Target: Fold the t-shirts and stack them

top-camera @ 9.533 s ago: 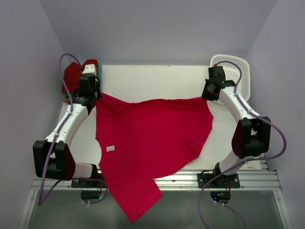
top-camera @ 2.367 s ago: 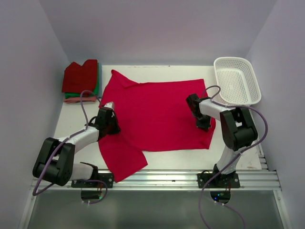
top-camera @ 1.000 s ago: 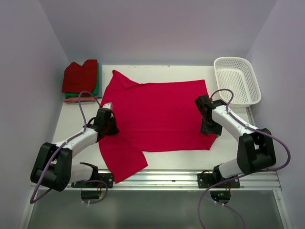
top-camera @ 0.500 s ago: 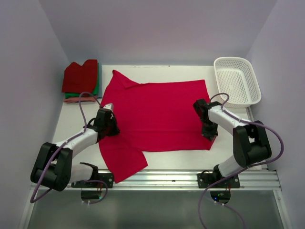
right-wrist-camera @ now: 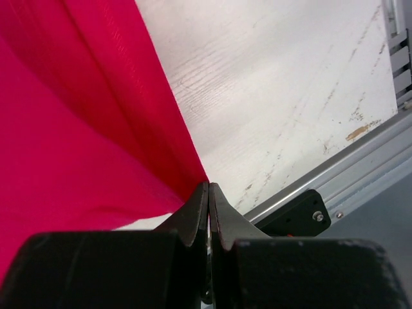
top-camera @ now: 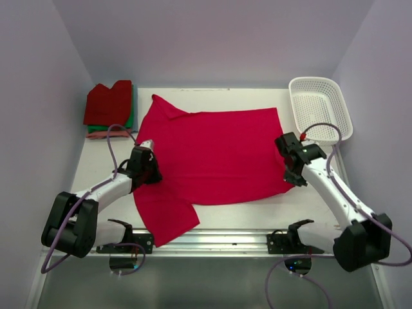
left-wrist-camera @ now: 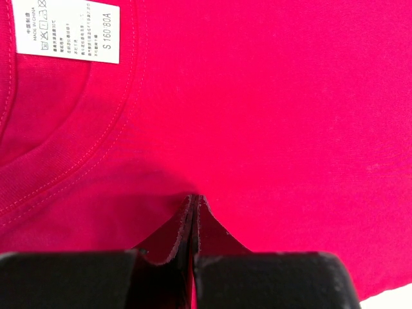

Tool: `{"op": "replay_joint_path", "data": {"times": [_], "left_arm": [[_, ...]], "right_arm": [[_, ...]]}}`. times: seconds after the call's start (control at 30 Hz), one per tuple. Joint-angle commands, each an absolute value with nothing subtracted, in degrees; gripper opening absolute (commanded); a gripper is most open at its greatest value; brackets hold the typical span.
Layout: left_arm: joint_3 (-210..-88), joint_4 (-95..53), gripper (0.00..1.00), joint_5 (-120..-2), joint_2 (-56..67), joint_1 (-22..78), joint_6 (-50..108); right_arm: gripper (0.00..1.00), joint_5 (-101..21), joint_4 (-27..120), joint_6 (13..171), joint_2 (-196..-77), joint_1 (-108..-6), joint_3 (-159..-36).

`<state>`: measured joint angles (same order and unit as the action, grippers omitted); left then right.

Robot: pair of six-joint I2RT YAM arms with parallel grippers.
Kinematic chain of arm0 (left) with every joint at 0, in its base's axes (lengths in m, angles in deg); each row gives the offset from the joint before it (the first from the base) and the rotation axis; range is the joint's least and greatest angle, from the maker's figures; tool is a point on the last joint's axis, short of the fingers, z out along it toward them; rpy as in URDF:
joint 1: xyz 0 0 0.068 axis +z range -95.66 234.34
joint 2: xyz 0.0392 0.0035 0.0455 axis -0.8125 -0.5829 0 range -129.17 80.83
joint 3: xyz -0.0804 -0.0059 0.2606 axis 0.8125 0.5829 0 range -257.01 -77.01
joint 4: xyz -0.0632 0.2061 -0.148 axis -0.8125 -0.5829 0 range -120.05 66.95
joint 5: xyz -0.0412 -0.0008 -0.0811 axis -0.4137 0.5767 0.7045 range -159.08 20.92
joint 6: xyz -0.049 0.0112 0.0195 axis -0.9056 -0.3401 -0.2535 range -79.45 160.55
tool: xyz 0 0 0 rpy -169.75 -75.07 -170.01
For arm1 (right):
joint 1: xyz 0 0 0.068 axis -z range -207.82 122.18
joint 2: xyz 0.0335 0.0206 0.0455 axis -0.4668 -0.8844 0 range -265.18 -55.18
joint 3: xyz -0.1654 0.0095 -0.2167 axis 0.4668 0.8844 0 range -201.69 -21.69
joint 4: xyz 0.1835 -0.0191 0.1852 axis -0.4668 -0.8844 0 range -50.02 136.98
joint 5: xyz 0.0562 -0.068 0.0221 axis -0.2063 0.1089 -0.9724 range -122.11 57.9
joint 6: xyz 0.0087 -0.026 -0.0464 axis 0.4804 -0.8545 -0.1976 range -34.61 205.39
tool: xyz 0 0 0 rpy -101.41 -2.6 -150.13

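A bright crimson-pink t-shirt [top-camera: 212, 151] lies spread flat on the white table, one sleeve hanging toward the front edge. My left gripper [top-camera: 149, 172] is shut on a pinched fold of the shirt beside the collar. In the left wrist view its tips [left-wrist-camera: 193, 201] grip the cloth below the white size label [left-wrist-camera: 67, 29]. My right gripper [top-camera: 296, 179] is shut on the shirt's near right corner. In the right wrist view the tips [right-wrist-camera: 208, 188] hold that hem well above the table. A stack of folded t-shirts [top-camera: 109, 106], dark red over green and salmon, sits at the back left.
A white lattice basket [top-camera: 320, 106] stands at the back right. The metal rail [top-camera: 212, 239] runs along the table's front edge, in front of the right gripper. Bare white tabletop [right-wrist-camera: 283, 96] shows right of the shirt.
My right arm has swung outward to the right, and its gripper has shifted right and nearer and now has the shirt's corner in it. The left gripper has moved down and nearer.
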<state>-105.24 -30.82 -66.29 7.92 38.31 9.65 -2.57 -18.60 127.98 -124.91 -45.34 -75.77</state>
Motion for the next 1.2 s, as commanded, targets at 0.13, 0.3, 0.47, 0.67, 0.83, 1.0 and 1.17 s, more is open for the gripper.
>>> {"op": "replay_joint_path", "data": {"times": [0.13,0.3,0.47,0.67,0.83,1.0,1.17], "left_arm": [[-105.4,-29.4,0.00,-65.9,8.5,38.7,10.2],[-105.8,-31.0,0.00,-66.4,9.1,38.7,10.3],[-106.4,-33.0,0.00,-67.8,10.6,38.7,10.4],[-107.3,-34.5,0.00,-68.6,11.2,38.7,10.4],[-107.3,-34.0,0.00,-67.9,11.1,38.7,10.0],[-106.8,-31.4,0.00,-63.3,9.6,38.7,10.1],[-106.9,-25.4,0.00,-54.1,11.2,38.5,10.8]], "right_arm": [[0.00,1.6,-24.8,133.2,-112.5,-45.2,-79.3],[0.02,0.0,-24.0,132.8,-113.4,-45.1,-77.1],[0.41,0.0,-24.7,132.8,-113.4,-45.1,-77.7],[0.45,0.2,-23.0,131.9,-109.8,-45.2,-78.5],[0.38,-3.3,-18.8,130.6,-111.8,-45.2,-75.0],[0.42,-7.0,-12.0,130.1,-118.8,-45.2,-72.6],[0.41,-14.1,-0.7,125.2,-123.6,-45.3,-70.8]]}}
